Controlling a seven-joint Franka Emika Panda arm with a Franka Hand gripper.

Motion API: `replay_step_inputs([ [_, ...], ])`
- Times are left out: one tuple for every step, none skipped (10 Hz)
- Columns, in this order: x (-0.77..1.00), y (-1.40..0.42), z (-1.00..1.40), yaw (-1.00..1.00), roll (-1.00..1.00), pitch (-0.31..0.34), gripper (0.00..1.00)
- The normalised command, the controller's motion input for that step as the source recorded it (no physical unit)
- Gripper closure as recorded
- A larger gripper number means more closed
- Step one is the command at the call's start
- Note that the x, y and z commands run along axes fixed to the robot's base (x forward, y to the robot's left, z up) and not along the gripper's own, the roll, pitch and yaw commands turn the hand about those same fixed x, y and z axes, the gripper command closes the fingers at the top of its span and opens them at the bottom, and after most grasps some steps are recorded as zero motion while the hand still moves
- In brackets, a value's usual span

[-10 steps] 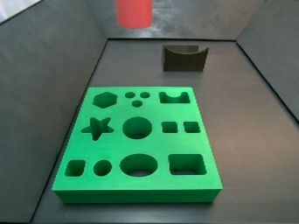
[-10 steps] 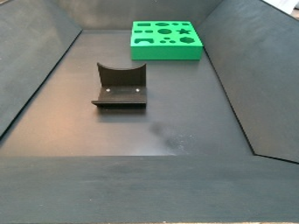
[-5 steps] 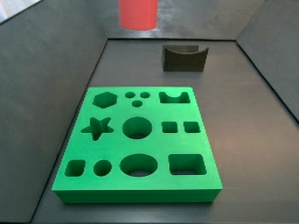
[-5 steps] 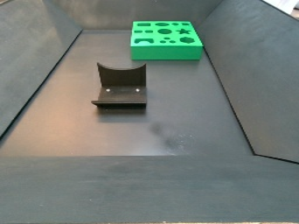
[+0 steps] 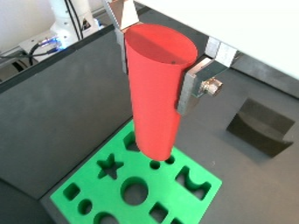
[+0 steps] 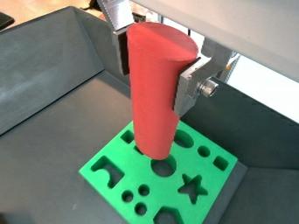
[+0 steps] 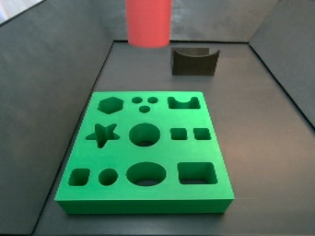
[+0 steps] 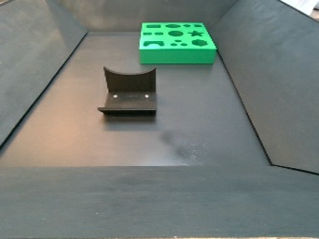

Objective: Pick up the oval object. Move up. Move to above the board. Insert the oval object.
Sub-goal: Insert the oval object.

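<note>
Oval object [image 5: 156,92] — tall matte red peg, flat top, upright, held well above the board [image 5: 82,197]; lower end over the holes near the board's middle in one wrist view, by the small holes at the board's edge in the other. In a side view, peg's lower part [image 7: 147,22] enters at the upper edge, beyond the board's far end [image 7: 147,152]. Gripper [image 5: 160,54] high above the board, silver fingers [image 5: 193,83] pinching the peg on two sides near its top, plates flat against the red; same grip seen again [image 6: 159,63]. Board — bright green, cut-outs empty: hexagon, star, circles, squares, oval. Lying flat on dark grey floor [image 7: 252,101]. Fixture [image 7: 193,60] standing on the floor just past the board's far end; board [image 8: 177,44] beyond the fixture [image 8: 129,91] in a side view. Grey walls [image 8: 268,65] enclosing the floor.
</note>
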Motion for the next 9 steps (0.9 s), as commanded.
replay_step_inputs([
  [0.12,-0.41,-0.25,0.04,0.12,0.019,1.0],
  [0.07,-0.37,-0.31,0.1,0.13,0.0,1.0],
  [0.0,-0.41,-0.37,0.17,0.28,0.016,1.0],
  [0.0,-0.47,-0.35,0.23,0.38,0.043,1.0],
  [0.02,-0.45,-0.3,0.2,0.38,0.063,1.0],
  [0.04,-0.45,-0.25,0.16,0.36,0.07,1.0],
  [0.08,-0.42,-0.23,0.09,0.31,0.07,1.0],
  [0.13,-0.35,-0.13,0.04,0.2,0.046,1.0],
  [0.09,-0.06,0.0,0.0,0.0,0.0,1.0],
])
